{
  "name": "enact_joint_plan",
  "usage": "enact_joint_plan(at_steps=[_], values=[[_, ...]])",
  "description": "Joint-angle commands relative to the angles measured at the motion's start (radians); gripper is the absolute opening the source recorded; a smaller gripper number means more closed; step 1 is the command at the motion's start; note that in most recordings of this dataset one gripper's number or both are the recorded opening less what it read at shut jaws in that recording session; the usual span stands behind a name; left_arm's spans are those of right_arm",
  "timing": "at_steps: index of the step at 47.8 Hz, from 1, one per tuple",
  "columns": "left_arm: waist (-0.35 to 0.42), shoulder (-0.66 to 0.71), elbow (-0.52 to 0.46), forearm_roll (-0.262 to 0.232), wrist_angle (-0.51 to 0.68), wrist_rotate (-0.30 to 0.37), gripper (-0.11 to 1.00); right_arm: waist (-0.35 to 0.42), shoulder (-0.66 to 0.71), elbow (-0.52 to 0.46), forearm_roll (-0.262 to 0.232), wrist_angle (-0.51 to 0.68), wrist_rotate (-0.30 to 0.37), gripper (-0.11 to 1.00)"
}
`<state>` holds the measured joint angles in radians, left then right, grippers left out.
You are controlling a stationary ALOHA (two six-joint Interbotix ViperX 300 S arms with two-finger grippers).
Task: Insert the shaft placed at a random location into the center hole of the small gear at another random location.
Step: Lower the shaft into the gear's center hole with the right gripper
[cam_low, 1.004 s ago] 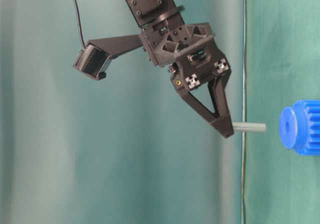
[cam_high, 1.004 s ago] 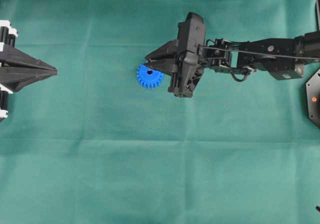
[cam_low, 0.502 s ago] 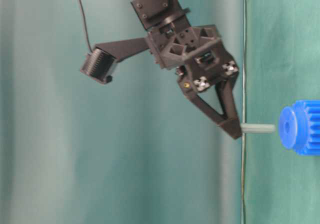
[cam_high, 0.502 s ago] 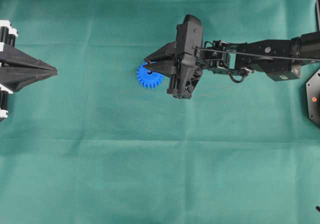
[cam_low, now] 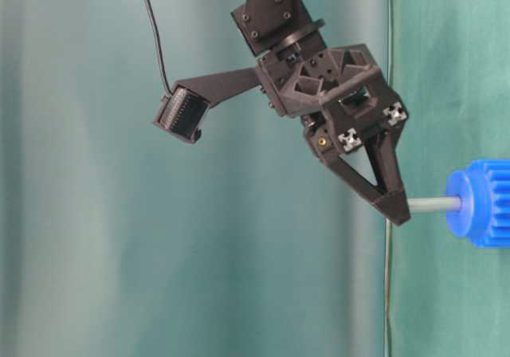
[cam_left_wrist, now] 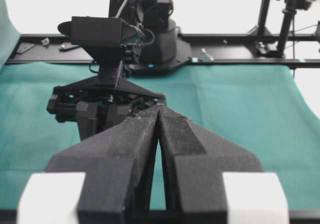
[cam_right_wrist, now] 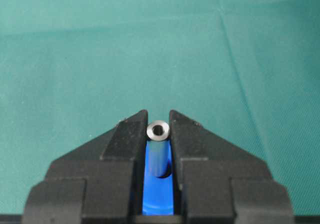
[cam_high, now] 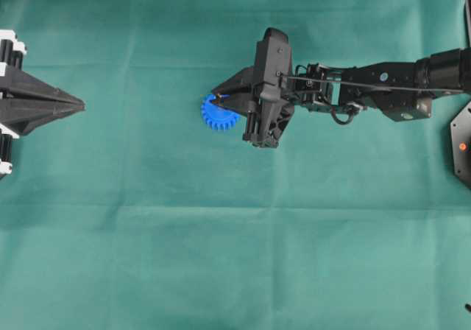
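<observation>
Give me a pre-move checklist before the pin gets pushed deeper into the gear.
1. Right gripper clamped on the pin: ok.
2. Pin tip at the hub face of the blue gear: ok.
3. Pin lined up with the center hole: not yet, by the wrist view.
4. Depth already entered: cannot tell.
5. Gear resting flat on the green cloth: ok.
6. Left gripper shut and well away: ok.
</observation>
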<state>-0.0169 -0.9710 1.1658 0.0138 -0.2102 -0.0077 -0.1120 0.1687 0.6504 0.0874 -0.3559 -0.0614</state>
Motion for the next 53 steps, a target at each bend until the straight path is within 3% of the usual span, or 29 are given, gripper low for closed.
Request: enact_joint_plan(at_steps=[1, 53], values=[[0.002, 0.006, -0.020, 0.002, -0.003, -0.002, 0.00, 0.002, -0.011, -0.021, 0.002, -0.011, -0.008, 0.13], [0.002, 0.003, -0.020, 0.002, 0.000, -0.002, 0.00, 0.000, -0.052, -0.014, 0.000, -0.005, -0.014, 0.13]])
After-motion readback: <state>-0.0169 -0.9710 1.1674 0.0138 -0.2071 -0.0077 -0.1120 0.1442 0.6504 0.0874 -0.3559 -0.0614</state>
